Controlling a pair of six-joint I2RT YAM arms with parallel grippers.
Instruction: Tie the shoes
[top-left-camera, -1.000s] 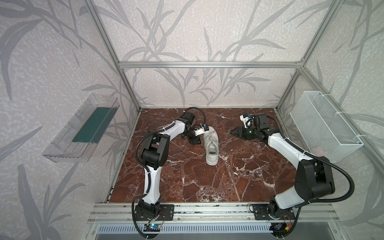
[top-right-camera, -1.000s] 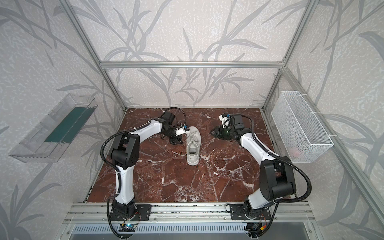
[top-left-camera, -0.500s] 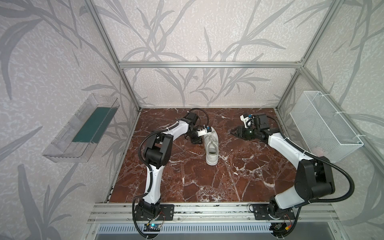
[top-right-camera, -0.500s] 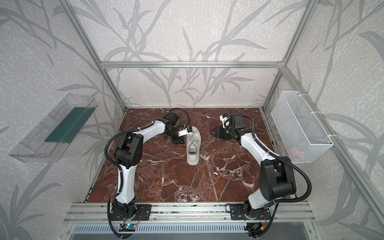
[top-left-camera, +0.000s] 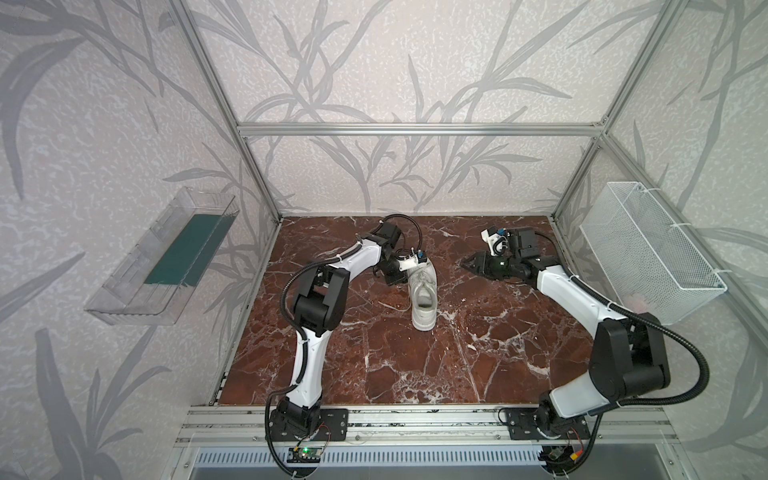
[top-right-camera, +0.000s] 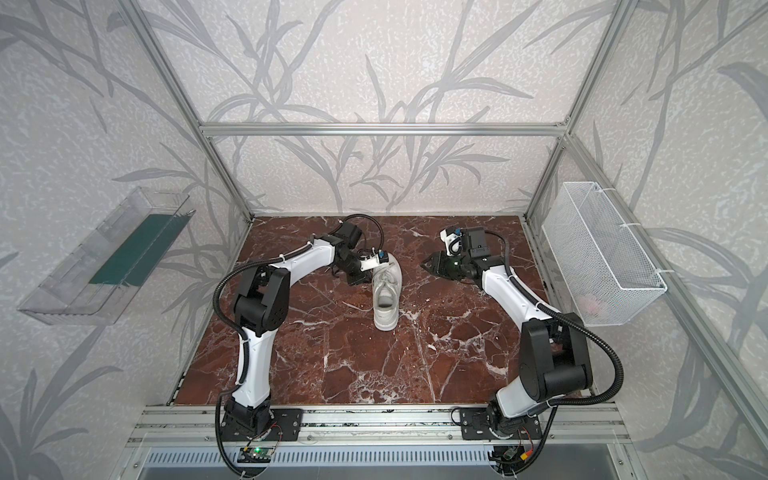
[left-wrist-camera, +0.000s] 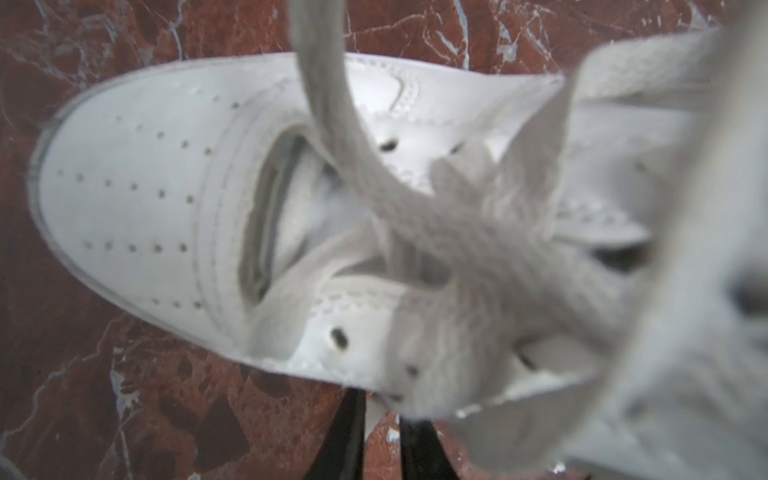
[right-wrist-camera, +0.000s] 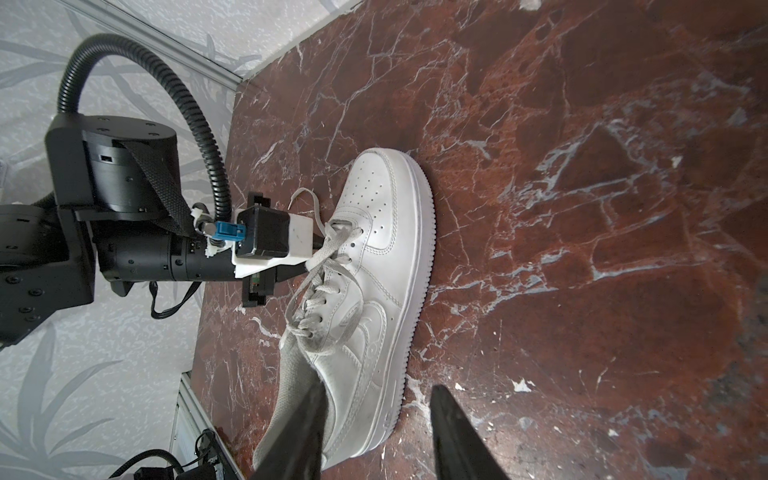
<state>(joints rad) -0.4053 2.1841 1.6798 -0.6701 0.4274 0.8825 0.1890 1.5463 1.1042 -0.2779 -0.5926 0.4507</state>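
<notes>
the left arm (top-left-camera: 357, 259) has reached further in toward the sneaker (top-left-camera: 424, 299) than a second ago. the red marble table (top-left-camera: 457, 365) holds the white sneaker near its back centre, toe toward the back wall. the right gripper (right-wrist-camera: 378, 388) hangs well apart from it, fingers spread and empty. the left gripper (left-wrist-camera: 380, 440) sits at the loose laces (right-wrist-camera: 320, 282), fingers nearly together; i cannot tell whether they pinch a lace.

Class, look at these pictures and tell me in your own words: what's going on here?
A white sneaker stands on a marble table between two robot grippers. The left gripper is down at the laces, fingers almost together; whether it has pinched one is unclear. The right gripper hangs open off to the side, touching nothing. The laces lie loose, with no bow showing.
</notes>
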